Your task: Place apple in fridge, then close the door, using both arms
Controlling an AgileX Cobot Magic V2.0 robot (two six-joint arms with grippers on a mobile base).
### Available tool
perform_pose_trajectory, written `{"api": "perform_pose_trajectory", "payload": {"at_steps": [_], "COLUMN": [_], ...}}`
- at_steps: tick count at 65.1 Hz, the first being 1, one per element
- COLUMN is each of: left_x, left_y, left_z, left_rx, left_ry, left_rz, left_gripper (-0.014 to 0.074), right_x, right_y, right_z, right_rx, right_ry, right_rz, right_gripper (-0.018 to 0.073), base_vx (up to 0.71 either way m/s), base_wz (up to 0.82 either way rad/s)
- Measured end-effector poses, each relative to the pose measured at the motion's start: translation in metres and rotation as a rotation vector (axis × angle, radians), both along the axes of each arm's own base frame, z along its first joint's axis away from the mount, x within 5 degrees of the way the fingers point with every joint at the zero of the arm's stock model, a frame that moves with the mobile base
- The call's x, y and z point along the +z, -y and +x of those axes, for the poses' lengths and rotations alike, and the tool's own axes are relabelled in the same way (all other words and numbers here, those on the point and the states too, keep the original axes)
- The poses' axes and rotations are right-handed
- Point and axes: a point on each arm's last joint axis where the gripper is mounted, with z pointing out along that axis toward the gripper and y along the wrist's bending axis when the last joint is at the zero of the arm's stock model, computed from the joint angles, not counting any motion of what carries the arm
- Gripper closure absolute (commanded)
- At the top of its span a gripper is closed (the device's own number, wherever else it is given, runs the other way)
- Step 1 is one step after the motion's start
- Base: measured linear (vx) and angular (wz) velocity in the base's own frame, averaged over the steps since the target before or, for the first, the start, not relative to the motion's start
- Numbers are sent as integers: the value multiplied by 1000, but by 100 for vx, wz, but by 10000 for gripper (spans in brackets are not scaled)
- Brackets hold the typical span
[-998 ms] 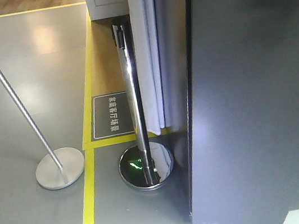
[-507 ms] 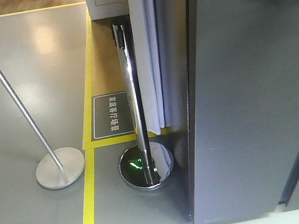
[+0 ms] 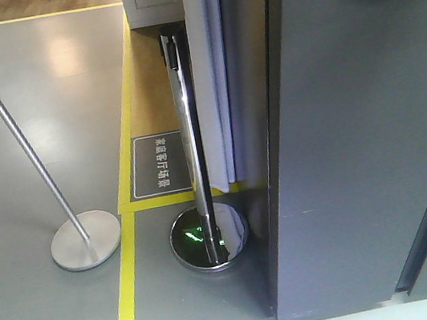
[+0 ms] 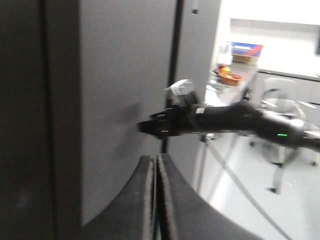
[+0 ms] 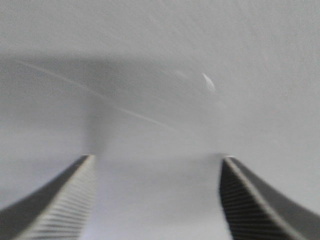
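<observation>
Clearly the right gripper (image 5: 157,200), jaws spread wide and empty, presses near the grey door (image 3: 355,129); if it slides off, the door could stay ajar. Left gripper (image 4: 155,200) has its jaws shut together. Apple is out of sight, fridge (image 4: 125,100) interior hidden.

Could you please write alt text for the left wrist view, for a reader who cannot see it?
The left tool, fingers pressed together and empty, points at the fridge's dark grey door. The right arm reaches across, its tip against the door near the vertical seam. A bright, blurred room lies behind.
</observation>
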Motion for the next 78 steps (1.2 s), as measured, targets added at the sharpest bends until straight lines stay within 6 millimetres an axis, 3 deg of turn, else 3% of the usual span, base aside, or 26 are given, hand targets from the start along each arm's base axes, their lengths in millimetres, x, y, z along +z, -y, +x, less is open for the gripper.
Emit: {"api": "perform_pose_trajectory", "payload": {"at_steps": [11, 26, 37, 44, 54, 66, 78], "left_x": [3, 4, 1, -3, -20, -57, -112], "left_y": [-20, -63, -88, -92, -90, -86, -86], "left_z": [12, 25, 24, 21, 6, -31, -81], "left_rx": [139, 319, 326, 277, 258, 272, 383], "left_ry": [24, 34, -7, -32, -88, -182, -266], "left_rz": [-18, -28, -18, 3, 8, 3, -17], "left_gripper": [603, 603, 604, 604, 604, 604, 604], "right_x": [48, 109, 129, 135, 114, 50, -24], "right_y": [-17, -51, -77, -87, -92, -92, -93], "right_z": [-45, -131, -187, -213, -238, -263, -297], "right_rx": [89, 303, 510, 586, 573, 508, 430], "right_ry": [26, 91, 103, 96, 89, 44, 6], "right_rz": [-48, -113, -144, -151, -137, -126, -109], "right_gripper": [578, 568, 564, 564, 564, 564, 564], "base_vx": [0, 0, 0, 0, 0, 0, 0], "base_wz": [0, 0, 0, 0, 0, 0, 0]}}
